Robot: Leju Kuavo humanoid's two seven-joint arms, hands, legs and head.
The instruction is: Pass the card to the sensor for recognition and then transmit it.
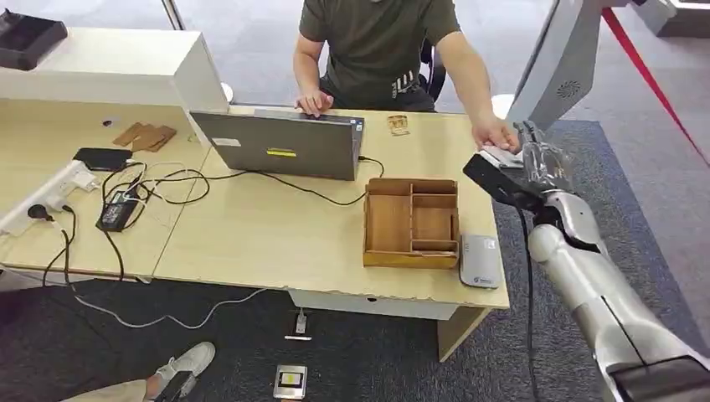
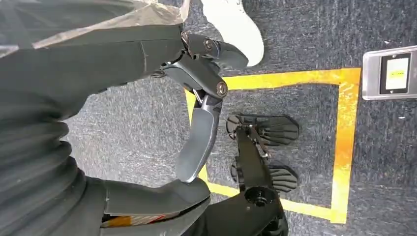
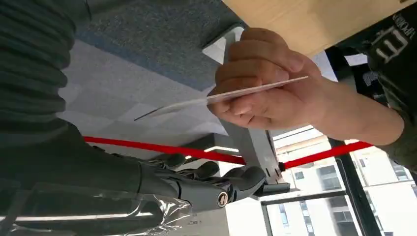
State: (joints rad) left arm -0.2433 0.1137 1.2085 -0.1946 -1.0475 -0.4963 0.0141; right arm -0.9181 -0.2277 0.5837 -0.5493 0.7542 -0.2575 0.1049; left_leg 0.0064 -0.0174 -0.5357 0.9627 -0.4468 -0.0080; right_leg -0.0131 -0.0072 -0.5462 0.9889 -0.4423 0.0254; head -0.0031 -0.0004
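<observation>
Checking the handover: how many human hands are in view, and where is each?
2. One person's hand rests behind the laptop; the other holds the card beside the robot's right hand at the table's far right corner.

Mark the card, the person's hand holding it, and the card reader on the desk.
card [image 3: 196,102], right wrist view, its bare middle.
person's hand [image 3: 265,93], right wrist view, its knuckles.
card reader [image 1: 480,260], head view, its top face.

One card [image 3: 221,97], one laptop [image 1: 280,144], one tray [image 1: 411,223].
</observation>
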